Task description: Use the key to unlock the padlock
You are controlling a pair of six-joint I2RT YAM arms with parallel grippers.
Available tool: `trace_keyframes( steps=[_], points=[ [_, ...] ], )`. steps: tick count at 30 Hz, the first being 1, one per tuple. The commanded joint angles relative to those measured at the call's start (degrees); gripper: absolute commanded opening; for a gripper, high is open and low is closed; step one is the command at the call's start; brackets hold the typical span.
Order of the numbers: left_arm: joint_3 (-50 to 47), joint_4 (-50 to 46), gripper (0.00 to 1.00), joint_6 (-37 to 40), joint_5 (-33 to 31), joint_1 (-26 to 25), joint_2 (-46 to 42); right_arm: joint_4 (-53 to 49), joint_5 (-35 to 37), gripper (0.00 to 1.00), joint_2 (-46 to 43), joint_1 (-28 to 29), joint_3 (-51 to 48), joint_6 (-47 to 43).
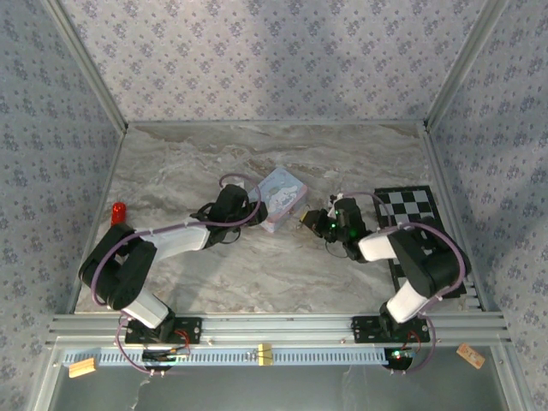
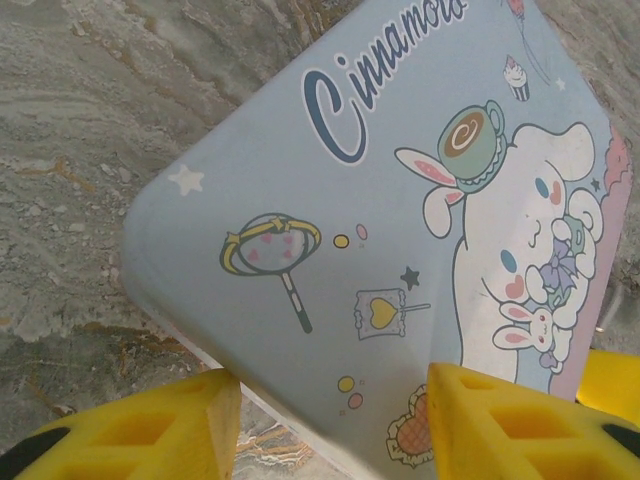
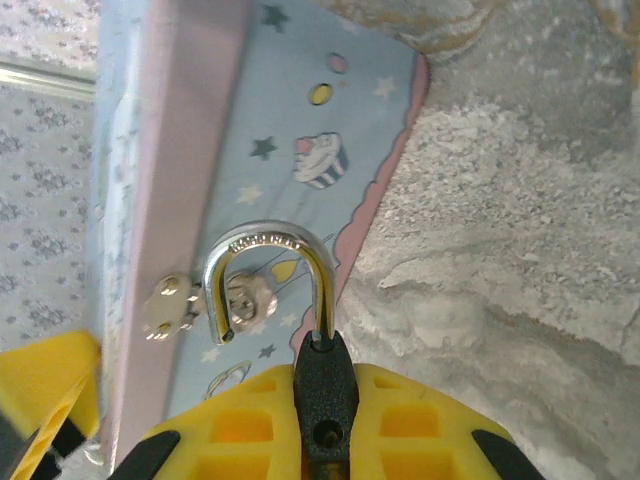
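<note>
Open marble [image 1: 214,274] surrounds tin [image 1: 281,197]; right gripper holds padlock [image 3: 268,239] near its edge.

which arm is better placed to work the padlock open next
Right: the right gripper is shut on a black piece right at the padlock shackle. The left gripper is half open at the tin edge, likely bracing it.
</note>
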Motion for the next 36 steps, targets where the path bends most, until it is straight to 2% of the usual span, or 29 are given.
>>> trace_keyframes(
  steps=[1,7,12,18,30,36],
  points=[
    [1.1,-5.8,0.51,2.9,0.6,1.5,2.6,-11.8,2.4,0.0,-6.1,-0.4,0.2,-7.0],
    [3.4,-7.6,0.51,5.5,1.4,3.8,4.3,-28.0,4.1,0.0,-15.0,-1.5,1.2,-15.6],
    [5.0,-9.9,0.51,7.2,2.5,5.9,4.9,-46.2,5.9,0.0,-20.3,-1.2,7.0,-25.0],
    [6.9,-11.6,0.51,9.2,3.8,8.2,6.3,-59.7,9.0,0.0,-24.1,-0.1,11.1,-31.3],
    [12.4,-17.7,0.52,13.0,5.1,13.1,6.7,-71.0,13.7,0.0,-20.1,7.2,14.8,-32.9],
    [11.9,-19.7,0.53,14.0,4.6,14.0,1.0,-72.3,15.6,0.0,-17.1,10.1,15.4,-32.2]
  ],
)
